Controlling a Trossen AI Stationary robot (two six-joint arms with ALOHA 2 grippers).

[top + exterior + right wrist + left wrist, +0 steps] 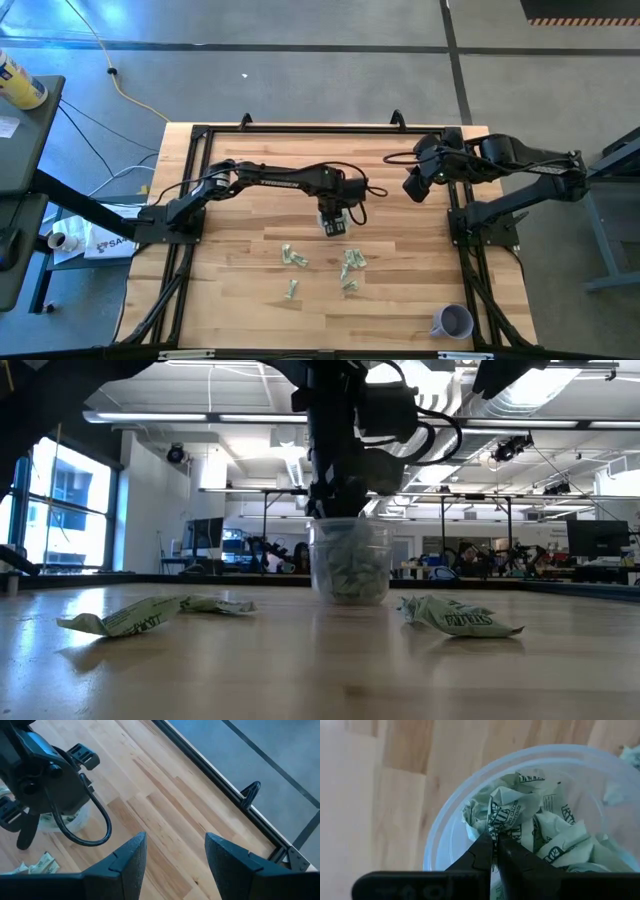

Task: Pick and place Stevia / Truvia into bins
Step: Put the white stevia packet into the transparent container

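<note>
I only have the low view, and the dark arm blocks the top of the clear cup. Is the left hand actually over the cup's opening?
Observer: Yes. In the left wrist view the left hand points down inside the rim of the small round clear plastic cup, right at the crumpled green and white paper packets piled in it.
Operator: How are the loose ones spread?
Observer: From above, loose green and white packets lie in about four spots on the wooden table, all on your camera's side of the cup.
Operator: And the right arm?
Observer: The right hand waits open near the table's far right edge, well clear of the cup.
</note>
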